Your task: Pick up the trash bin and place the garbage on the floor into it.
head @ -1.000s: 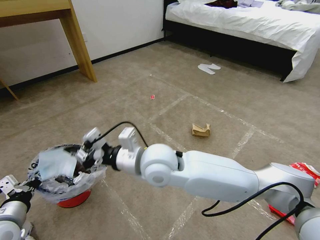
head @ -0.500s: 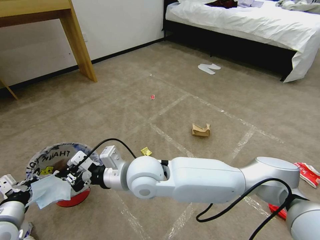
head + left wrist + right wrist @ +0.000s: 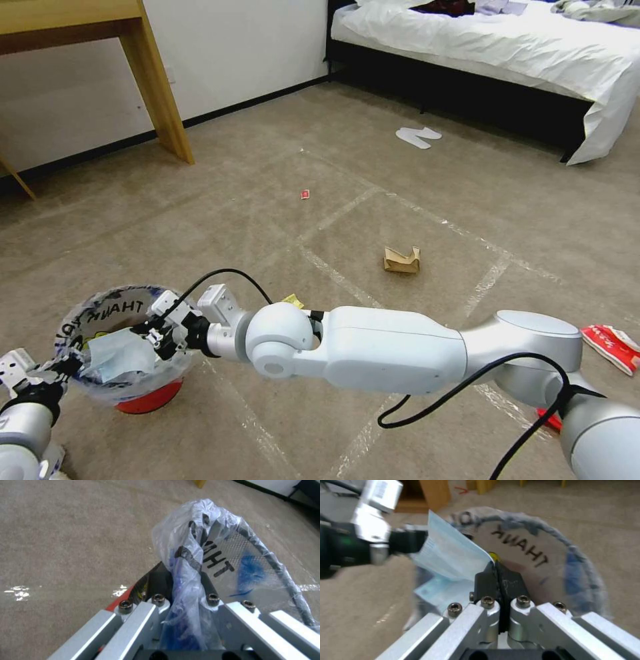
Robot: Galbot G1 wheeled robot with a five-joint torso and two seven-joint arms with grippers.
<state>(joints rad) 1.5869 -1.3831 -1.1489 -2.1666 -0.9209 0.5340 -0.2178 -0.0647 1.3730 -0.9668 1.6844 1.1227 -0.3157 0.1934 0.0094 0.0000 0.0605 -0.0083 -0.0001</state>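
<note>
trash bin rim pinched by left claw | right claw over bin mouth, clamping pale blue tissue

1. "THANK", mirrored in black letters, stands on the clear plastic bag lining the trash bin, lower left of the head view.
2. The right wrist view shows "THANK" mirrored at upper centre.
3. The left wrist view shows only "TH" clearly.
</note>
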